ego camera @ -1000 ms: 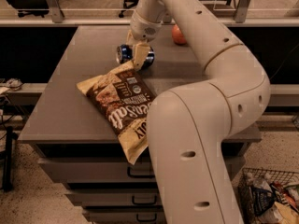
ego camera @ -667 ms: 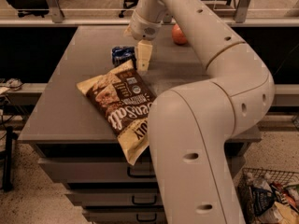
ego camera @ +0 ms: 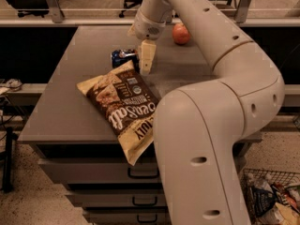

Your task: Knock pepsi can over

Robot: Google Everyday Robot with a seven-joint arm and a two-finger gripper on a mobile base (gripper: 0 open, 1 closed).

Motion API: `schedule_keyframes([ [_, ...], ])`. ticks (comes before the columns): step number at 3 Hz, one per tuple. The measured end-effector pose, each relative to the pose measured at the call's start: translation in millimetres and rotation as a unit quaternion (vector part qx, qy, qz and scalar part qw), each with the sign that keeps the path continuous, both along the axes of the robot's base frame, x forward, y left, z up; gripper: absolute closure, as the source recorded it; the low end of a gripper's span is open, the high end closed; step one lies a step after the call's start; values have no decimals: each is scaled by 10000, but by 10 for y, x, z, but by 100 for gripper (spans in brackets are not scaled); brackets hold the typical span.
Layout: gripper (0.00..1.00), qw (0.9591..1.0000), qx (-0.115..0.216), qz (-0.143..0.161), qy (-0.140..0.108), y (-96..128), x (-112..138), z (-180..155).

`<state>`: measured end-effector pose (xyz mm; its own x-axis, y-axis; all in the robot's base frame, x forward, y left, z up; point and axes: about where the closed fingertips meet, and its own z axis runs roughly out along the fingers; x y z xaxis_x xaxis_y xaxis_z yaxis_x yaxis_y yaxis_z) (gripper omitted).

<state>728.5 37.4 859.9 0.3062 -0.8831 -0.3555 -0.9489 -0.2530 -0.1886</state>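
The pepsi can [ego camera: 123, 57] is small and blue and lies on its side on the grey table [ego camera: 84, 78], just above the chip bag. My gripper [ego camera: 145, 59] hangs from the arm directly right of the can, its cream finger [ego camera: 146, 55] pointing down at the table close beside the can. Whether the finger touches the can does not show.
A brown and cream chip bag [ego camera: 124, 106] lies flat in front of the can, reaching over the table's front edge. A red apple [ego camera: 181, 33] sits at the back right. My arm covers the table's right side. Drawers are below the table, and a wire basket [ego camera: 269, 198] is at the lower right.
The can has shifted left and now lies on its side. My gripper has lifted slightly and stays just right of it.
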Motion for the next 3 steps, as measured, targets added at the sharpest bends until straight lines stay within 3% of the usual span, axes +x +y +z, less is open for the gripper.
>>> schedule_keyframes([
  [1,0,9964,459,-692,-198,-360,136,203],
  [2,0,9780,1101,-1686,-542,-999,256,526],
  [3,0,9482,1778,-2465,-925,-1636,303,814],
])
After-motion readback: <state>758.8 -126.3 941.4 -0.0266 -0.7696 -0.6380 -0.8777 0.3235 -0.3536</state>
